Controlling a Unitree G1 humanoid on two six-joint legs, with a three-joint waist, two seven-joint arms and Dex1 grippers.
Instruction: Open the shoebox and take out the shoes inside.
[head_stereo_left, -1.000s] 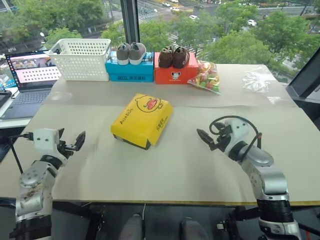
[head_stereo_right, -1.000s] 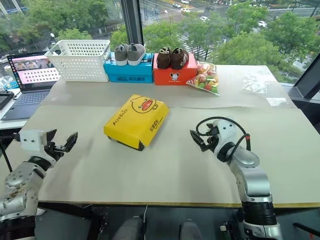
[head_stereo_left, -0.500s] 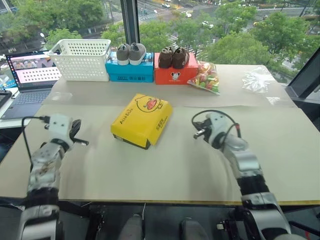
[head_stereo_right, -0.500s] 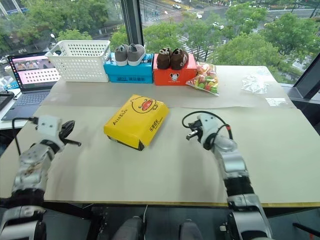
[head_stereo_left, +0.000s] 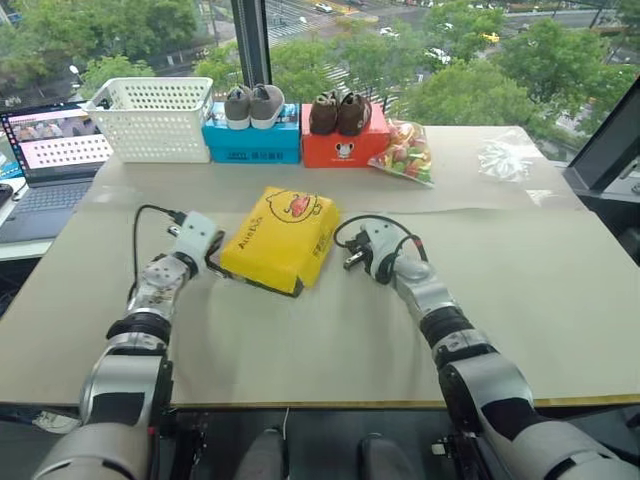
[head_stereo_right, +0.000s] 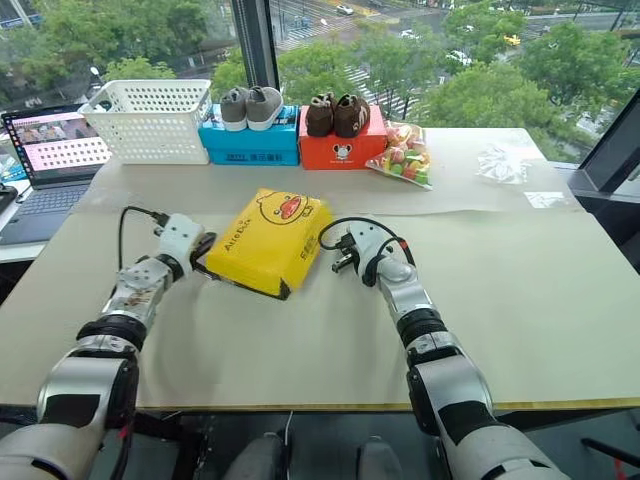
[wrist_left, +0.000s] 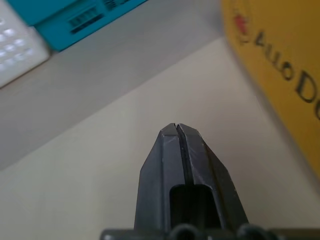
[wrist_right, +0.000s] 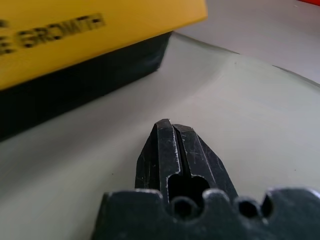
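Flanking shoebox (head_stereo_left: 280, 237) at table (head_stereo_left: 560, 290) centre: both arms have advanced inward from near table edge over last second. Left gripper (head_stereo_left: 213, 262) now just beside box's left side, right gripper (head_stereo_left: 352, 260) just beside its right side; contact not confirmable. Fingers of both, spread a second ago, now clenched, grasping nothing. Yellow lid closed; shoes unseen, presumably inside. Judgement: approach done, lid lift pending; pinched tips suit prying lid edge.

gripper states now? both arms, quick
Left gripper: jaws shut, holding nothing, beside the shoebox.
Right gripper: jaws shut, holding nothing, at the shoebox's other side.
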